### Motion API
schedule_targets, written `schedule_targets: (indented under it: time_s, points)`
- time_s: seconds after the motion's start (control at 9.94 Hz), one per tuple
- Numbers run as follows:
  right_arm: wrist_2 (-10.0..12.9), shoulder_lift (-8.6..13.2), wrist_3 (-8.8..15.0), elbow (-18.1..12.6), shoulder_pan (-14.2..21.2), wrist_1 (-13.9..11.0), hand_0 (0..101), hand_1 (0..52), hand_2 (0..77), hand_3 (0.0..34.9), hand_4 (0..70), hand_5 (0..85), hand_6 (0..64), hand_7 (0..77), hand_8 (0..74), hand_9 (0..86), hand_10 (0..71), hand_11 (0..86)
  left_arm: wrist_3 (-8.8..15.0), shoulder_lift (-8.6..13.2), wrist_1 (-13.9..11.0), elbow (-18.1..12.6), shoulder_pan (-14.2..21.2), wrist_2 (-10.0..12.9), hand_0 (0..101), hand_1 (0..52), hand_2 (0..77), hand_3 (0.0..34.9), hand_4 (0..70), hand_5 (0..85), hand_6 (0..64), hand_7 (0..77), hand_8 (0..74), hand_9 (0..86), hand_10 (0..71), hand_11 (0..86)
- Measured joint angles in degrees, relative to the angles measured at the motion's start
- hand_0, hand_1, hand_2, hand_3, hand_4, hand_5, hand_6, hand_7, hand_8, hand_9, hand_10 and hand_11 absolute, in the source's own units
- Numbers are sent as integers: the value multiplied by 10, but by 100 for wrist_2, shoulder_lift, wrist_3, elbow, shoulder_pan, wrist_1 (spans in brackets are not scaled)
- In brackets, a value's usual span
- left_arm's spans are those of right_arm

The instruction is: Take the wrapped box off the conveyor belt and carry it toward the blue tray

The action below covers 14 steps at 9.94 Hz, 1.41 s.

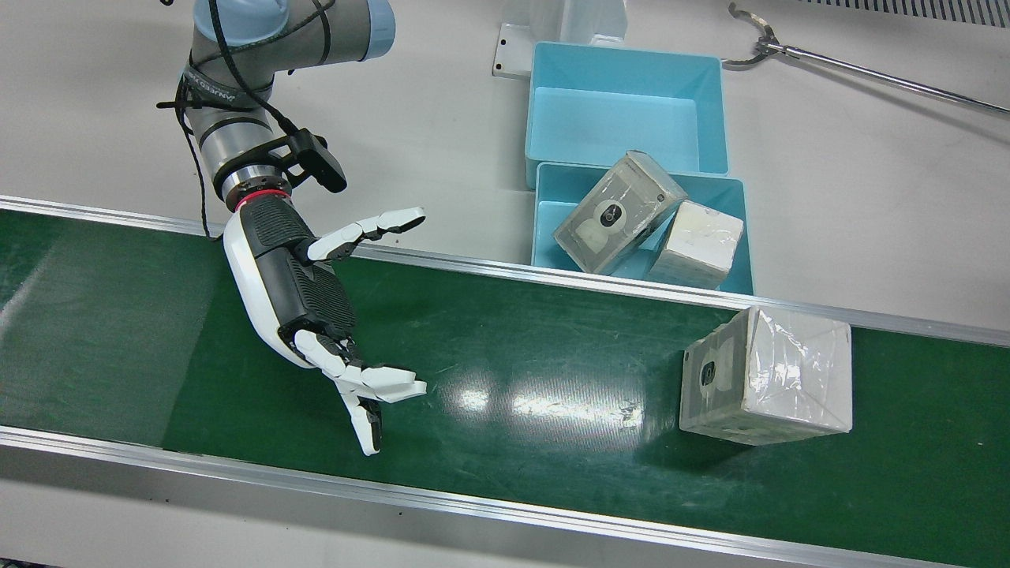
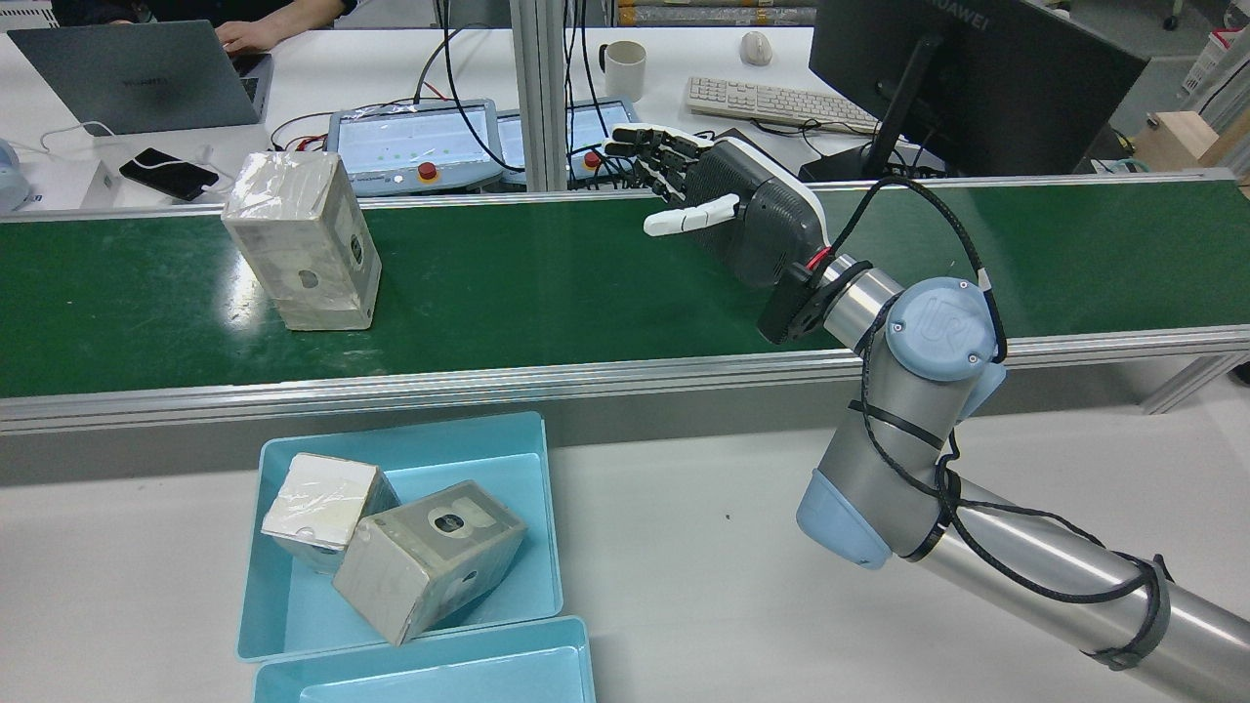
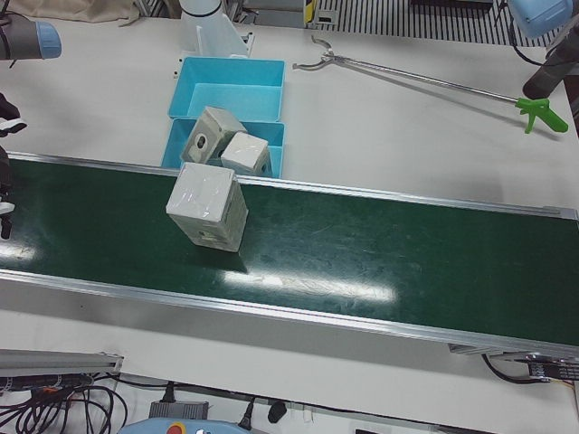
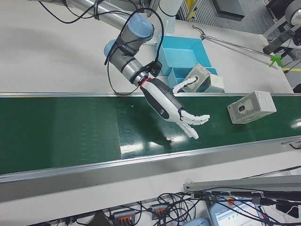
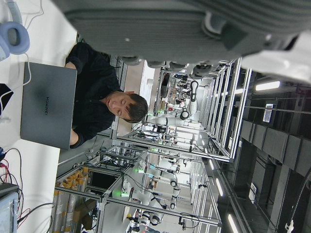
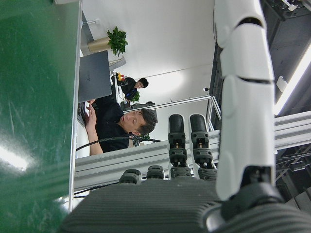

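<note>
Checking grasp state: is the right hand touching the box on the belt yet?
No. In the front view the right hand hovers open over the belt, well apart from the box.

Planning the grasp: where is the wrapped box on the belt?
In the front view, the wrapped box stands on the green belt at right, just below the blue tray.

A robotics lab: a green conveyor belt [image 2: 586,283] crosses a white bench; on the far desk stand a laptop [image 2: 127,78], monitor [image 2: 967,78] and keyboard [image 2: 771,103]; metal racking [image 5: 194,145] fills the hall beyond.
</note>
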State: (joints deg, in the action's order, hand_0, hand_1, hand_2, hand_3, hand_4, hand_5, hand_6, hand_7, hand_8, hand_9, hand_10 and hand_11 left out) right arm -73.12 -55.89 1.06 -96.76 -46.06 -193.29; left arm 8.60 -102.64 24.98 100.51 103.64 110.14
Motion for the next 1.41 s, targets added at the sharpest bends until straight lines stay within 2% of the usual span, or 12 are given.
schedule_targets:
  time_s: [0.3,0.5,0.6,1.21,1.41]
  points:
    - [-84,-34,1,-69,-128,-187,501,169,109,20,185,213,87,245,11,33,0,22,0,0,0,0,0,0,0,0,11,0,0,11,0,5,5,5,5,5]
    - [-156,-45,4,-222,-222,-574,516,185,82,21,196,240,76,245,11,33,0,16,0,0,0,0,0,0,0,0,11,0,0,11,0,5,5,5,0,5]
    - [-166,-49,2,-267,-243,-684,540,202,120,22,191,256,76,251,5,33,0,16,0,0,0,0,0,0,0,0,11,0,0,11,0,5,5,5,5,0]
    - [-151,-51,-4,-253,-46,-756,519,185,120,20,142,218,76,224,5,33,0,16,0,0,0,0,0,0,0,0,11,0,0,11,0,5,5,5,5,0]
    - [-148,-43,-2,-228,9,-754,518,185,120,21,164,218,76,218,5,33,5,33,0,0,0,0,0,0,0,0,11,0,0,11,0,5,5,5,5,0]
